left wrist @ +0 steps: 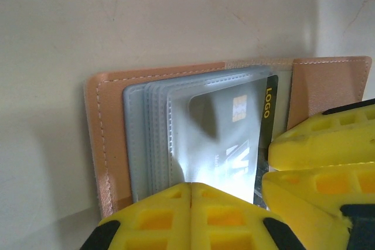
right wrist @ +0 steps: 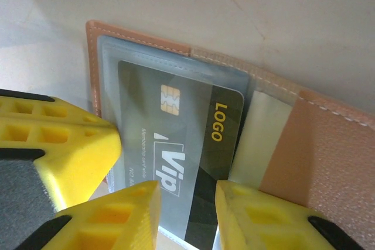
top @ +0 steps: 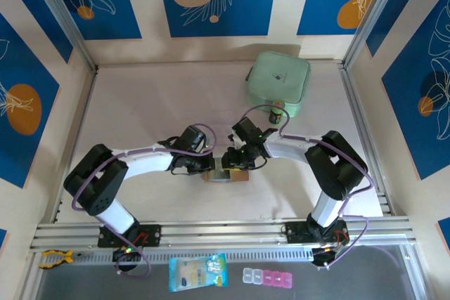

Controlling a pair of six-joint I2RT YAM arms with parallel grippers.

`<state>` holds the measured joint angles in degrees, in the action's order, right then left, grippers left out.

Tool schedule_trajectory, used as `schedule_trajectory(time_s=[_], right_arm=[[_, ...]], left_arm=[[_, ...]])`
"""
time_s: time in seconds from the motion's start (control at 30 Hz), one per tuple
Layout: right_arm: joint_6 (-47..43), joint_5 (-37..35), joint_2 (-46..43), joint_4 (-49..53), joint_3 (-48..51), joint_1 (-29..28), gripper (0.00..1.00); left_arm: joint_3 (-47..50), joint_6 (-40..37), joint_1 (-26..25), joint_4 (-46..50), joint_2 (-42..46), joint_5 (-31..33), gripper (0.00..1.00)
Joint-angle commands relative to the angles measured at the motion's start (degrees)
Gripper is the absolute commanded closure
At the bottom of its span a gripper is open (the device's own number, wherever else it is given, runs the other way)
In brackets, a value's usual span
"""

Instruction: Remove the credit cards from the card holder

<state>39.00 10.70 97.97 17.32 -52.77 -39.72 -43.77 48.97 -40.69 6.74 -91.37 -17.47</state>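
Observation:
The card holder lies open on the table, tan leather with grey clear sleeves. A dark grey credit card marked "VIP" and "LOGO" sits in the top sleeve, its right strip uncovered. My left gripper is shut, its tips pressing down on the sleeves at the holder's near edge. My right gripper hovers over the card's near end with its jaws slightly apart; the card lies flat beneath the gap. Both grippers meet over the holder.
A mint-green zip pouch rests at the back right with a small dark jar in front of it. Beyond the near rail lie a blue-white packet and a pill box.

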Motion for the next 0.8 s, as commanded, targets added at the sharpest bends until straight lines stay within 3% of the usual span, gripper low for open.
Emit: schedule_trajectory(time_s=[0.0,0.77], right_arm=[[-0.59,-1.73,-1.71,3.68,1.36,0.09,0.68],[1.43,0.81,-6.7,-0.67,4.76,0.85,0.68]], left_arm=[[0.79,-0.72,-0.48,1.78,-0.29,1.04,0.97],[-3.37,-1.68,-0.51,4.48,1.21,-0.22,0.97]])
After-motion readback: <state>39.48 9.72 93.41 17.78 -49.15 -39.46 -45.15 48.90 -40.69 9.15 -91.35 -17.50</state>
